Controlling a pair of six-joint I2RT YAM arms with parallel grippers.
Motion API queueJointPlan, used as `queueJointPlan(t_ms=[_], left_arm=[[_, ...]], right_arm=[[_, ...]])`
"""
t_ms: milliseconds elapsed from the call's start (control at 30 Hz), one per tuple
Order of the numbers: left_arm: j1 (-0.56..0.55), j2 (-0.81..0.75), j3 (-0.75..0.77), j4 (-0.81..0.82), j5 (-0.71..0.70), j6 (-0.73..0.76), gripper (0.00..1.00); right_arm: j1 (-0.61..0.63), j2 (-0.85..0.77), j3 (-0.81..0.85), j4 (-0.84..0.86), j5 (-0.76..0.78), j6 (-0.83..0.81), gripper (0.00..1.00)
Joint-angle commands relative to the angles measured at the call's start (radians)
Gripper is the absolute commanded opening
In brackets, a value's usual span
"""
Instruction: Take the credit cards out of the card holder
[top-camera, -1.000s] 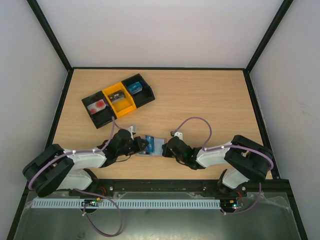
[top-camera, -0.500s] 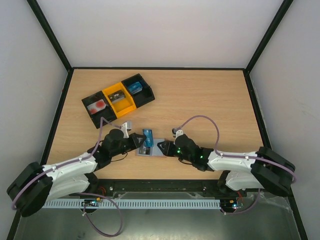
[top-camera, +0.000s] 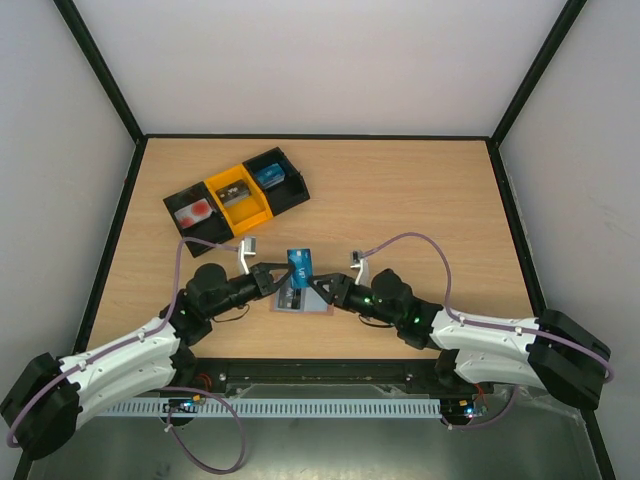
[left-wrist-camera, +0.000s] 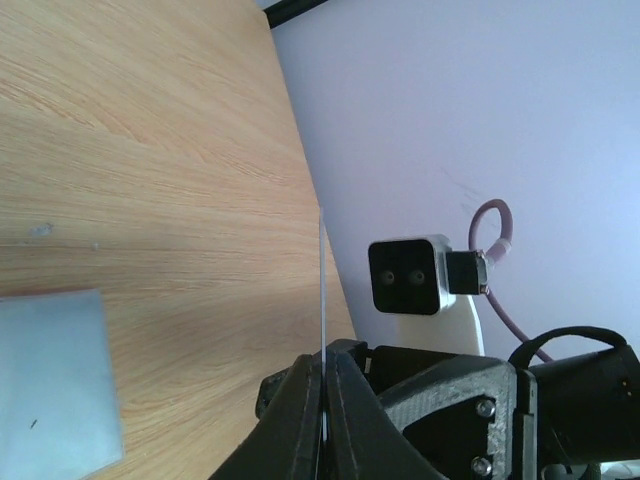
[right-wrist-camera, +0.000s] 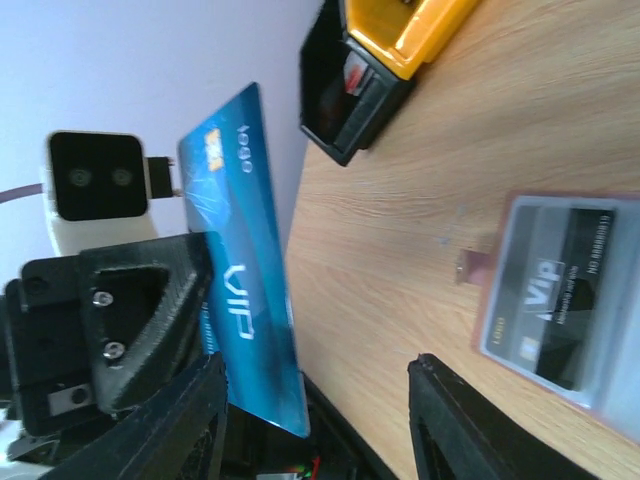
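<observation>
While the blue credit card (top-camera: 298, 264) stands on edge, clenched in my left gripper (top-camera: 275, 280) just above the card holder (right-wrist-camera: 530, 212) by the middle of the tabletop's (top-camera: 420, 200) near edge, a dark card (right-wrist-camera: 565, 290) sits inside the holder. My right gripper (top-camera: 320, 289) hangs unclenched and empty. Next, I reckon, I pass this card to my right gripper.

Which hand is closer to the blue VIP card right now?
Left. The left hand is shut on the blue card, holding it on edge over the table by the card holder. The right hand is open just right of it, not gripping.
</observation>
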Motion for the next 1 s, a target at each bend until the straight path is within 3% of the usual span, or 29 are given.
queueJointPlan(t_ms=[0,267,467,600,733,833,967], left_arm=[[-0.002,-0.016,-0.031,0.104,0.043,-0.022,0.03],[-0.004,-0.01,-0.047,0.167,0.063,-0.027,0.03],[-0.003,-0.011,-0.051,0.157,0.065,-0.026,0.04],[-0.001,-0.022,-0.027,0.112,0.103,0.006,0.27],[0.002,-0.068,0.038,-0.079,0.141,0.096,0.44],[0.006,-0.13,0.093,-0.254,0.145,0.186,0.52],[0.016,-0.191,0.178,-0.469,0.169,0.312,0.54]], right_arm=[[0.002,-0.016,-0.009,0.097,-0.034,0.051,0.47],[0.002,0.01,-0.01,0.156,-0.082,0.07,0.29],[0.002,-0.02,-0.018,0.141,-0.085,0.029,0.03],[0.001,-0.08,-0.025,0.072,-0.091,-0.037,0.02],[0.002,-0.144,0.002,-0.098,-0.126,-0.167,0.02],[0.002,-0.177,0.028,-0.22,-0.206,-0.274,0.02],[0.002,-0.198,0.052,-0.344,-0.357,-0.379,0.02]])
